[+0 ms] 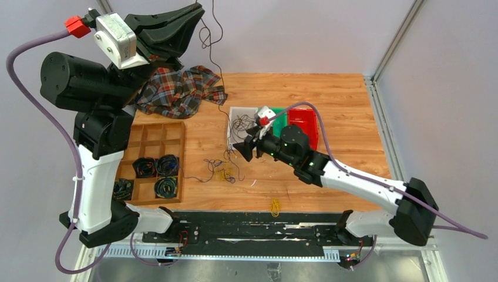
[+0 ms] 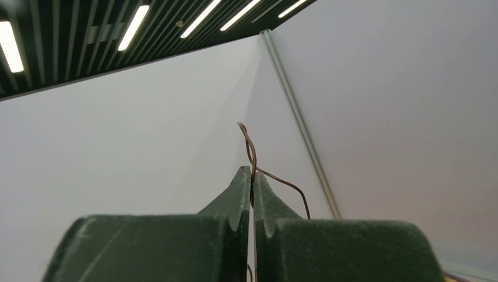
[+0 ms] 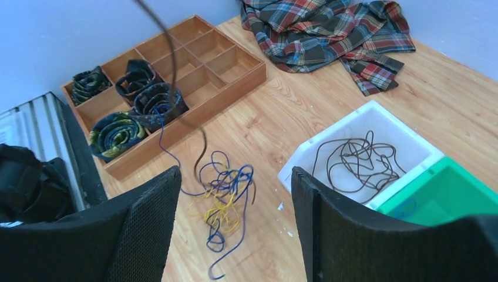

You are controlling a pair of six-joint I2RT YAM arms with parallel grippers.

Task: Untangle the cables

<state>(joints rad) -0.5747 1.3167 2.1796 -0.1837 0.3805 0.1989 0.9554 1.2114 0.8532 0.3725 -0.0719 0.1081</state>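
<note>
Blue-yellow cables (image 3: pixel 226 197) on the table (image 3: pixel 293 117) below the wide-spread gripper (image 3: pixel 236 179) — brown strands (image 3: pixel 358 161) in the white bin (image 3: pixel 384 120)

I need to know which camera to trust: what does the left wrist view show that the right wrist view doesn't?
Only left wrist: the left gripper shut on a brown cable, under ceiling lights. Only right wrist: the open right gripper facing the blue-yellow tangle, white bin, wooden tray, plaid shirt. Both: probably the same brown cable, blurred in the right view.

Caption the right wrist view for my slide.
Open right fingers frame tangled blue and yellow cables on the table; brown cables lie in the white bin.
</note>
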